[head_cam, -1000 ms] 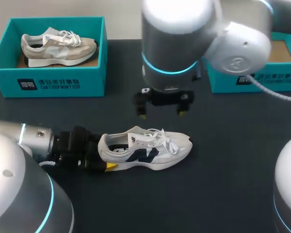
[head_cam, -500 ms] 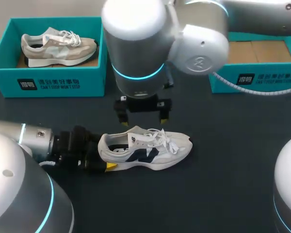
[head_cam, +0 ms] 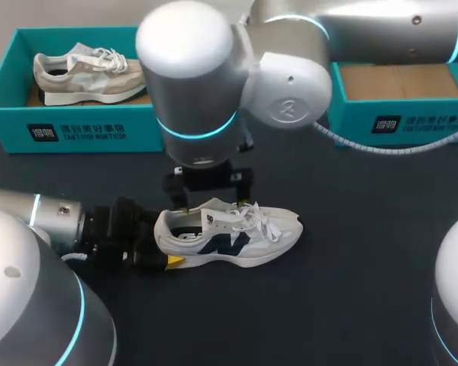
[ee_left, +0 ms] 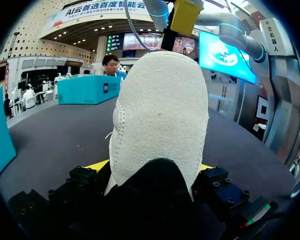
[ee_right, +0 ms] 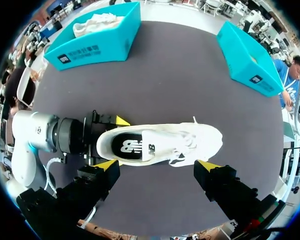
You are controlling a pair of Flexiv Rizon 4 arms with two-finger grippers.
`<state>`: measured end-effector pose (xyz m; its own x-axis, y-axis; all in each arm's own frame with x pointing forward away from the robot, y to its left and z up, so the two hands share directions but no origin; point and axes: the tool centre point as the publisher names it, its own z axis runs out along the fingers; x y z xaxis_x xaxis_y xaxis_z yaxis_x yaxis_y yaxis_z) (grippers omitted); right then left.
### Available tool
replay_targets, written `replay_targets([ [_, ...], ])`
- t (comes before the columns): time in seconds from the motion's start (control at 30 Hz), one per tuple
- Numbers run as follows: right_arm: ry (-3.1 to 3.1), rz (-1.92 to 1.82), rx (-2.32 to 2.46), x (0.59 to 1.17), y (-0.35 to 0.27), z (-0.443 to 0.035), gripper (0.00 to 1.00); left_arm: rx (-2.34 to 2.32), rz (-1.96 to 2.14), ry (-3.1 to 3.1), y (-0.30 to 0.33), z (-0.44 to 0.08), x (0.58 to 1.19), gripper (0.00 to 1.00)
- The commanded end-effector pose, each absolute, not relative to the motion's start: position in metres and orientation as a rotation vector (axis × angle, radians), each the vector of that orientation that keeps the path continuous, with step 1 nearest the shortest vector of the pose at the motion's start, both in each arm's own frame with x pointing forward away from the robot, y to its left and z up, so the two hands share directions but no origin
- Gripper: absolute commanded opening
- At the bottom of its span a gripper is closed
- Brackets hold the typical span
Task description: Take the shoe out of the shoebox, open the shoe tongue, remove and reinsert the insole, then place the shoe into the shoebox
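A white shoe (head_cam: 244,232) with a dark logo lies on its sole on the black table, toe to the right. Its laces are tied and its insole (ee_right: 127,146) shows in the opening. My left gripper (head_cam: 168,238) is at the heel, which sits between its open fingers; in the left wrist view the heel (ee_left: 160,110) fills the space ahead. I cannot tell whether both fingers touch it. My right gripper (head_cam: 208,191) hangs open just above the shoe's heel and tongue. In its own view the right gripper (ee_right: 157,165) looks straight down on the shoe (ee_right: 165,142).
A teal shoebox (head_cam: 84,130) at the back left holds a tan shoe (head_cam: 91,72). A second teal shoebox (head_cam: 401,122) at the back right shows only its cardboard floor. Bare tabletop (head_cam: 351,282) lies in front and to the right of the white shoe.
My right arm has swung left and come down, from behind the shoe's middle to just above its heel end. The left gripper and the shoe have stayed put.
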<state>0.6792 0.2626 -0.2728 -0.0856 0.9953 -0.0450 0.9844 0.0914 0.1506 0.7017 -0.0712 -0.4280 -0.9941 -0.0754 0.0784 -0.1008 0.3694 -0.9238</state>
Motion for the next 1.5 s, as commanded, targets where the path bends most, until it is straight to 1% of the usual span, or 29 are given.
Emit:
replay_targets([
  [0.03, 1.994, 0.02, 2.112, 0.668, 0.29, -0.294, 1.0, 0.166, 1.74, -2.584, -0.074, -0.437, 0.707, 0.0],
  [0.57, 1.938, -0.151, 2.059, 0.687, 0.291, -0.325, 1.0, 0.166, 1.74, -2.584, -0.074, -0.437, 0.707, 0.0],
  [0.9, 1.809, -0.269, 2.08, 0.697, 0.281, -0.338, 1.0, 0.166, 1.74, -2.584, -0.074, -0.437, 0.707, 0.0],
  [1.0, 1.771, -0.297, 2.08, 0.697, 0.28, -0.335, 1.0, 0.166, 1.74, -2.584, -0.074, -0.437, 0.707, 0.0],
  [1.5, 1.67, -0.409, 2.073, 0.699, 0.25, -0.348, 1.0, 0.166, 1.74, -2.584, -0.074, -0.437, 0.707, 0.0],
])
